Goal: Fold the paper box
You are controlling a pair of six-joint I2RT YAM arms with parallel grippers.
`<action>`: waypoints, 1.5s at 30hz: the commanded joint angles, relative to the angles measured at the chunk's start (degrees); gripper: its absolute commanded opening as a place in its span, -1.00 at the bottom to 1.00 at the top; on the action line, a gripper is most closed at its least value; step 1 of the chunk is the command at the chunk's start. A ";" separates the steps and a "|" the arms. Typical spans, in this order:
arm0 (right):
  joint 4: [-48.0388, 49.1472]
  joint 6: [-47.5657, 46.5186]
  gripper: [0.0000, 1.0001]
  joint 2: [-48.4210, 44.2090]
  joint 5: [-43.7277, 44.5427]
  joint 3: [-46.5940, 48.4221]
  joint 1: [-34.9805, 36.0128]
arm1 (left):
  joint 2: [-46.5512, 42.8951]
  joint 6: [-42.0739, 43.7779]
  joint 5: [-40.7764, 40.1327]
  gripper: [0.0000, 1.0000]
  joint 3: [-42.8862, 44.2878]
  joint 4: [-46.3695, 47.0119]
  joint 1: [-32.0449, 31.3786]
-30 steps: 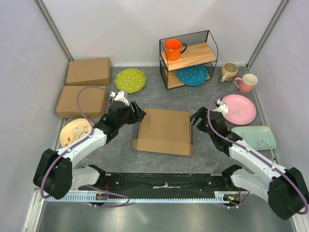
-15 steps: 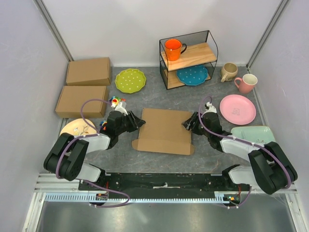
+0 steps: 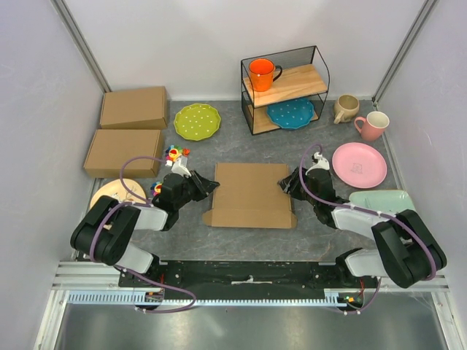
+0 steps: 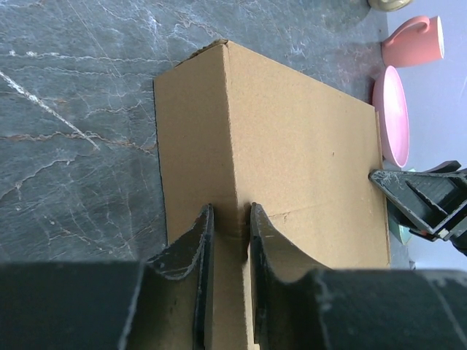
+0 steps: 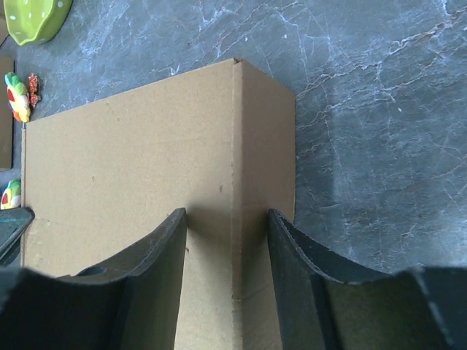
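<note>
The paper box (image 3: 249, 191) is plain brown cardboard, lying flat and closed in the middle of the table, with a front flap edge sticking out on the near side. My left gripper (image 3: 208, 186) is low at the box's left edge. In the left wrist view its jaws (image 4: 228, 215) stand narrowly apart, pinched over the box's folded left edge (image 4: 292, 146). My right gripper (image 3: 287, 182) is at the right edge. In the right wrist view (image 5: 226, 215) its jaws stand wide, straddling the box's right fold (image 5: 146, 160) without closing on it.
Two folded boxes (image 3: 133, 107) (image 3: 122, 152) lie at far left, beside a green plate (image 3: 197, 121) and small toys (image 3: 174, 153). A wire rack (image 3: 284, 87) stands behind. Mugs (image 3: 345, 108) (image 3: 372, 125), a pink plate (image 3: 359, 164) and a teal tray (image 3: 385, 206) are right. A yellow plate (image 3: 109, 193) is left.
Both arms have dropped low and drawn in against the box's left and right edges. The box has turned slightly and now lies squarer and flatter.
</note>
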 commanded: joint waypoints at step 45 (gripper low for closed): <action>-35.70 -4.74 0.00 -31.73 12.40 3.56 -1.99 | -32.93 3.47 -7.66 -0.38 4.33 -41.18 -0.55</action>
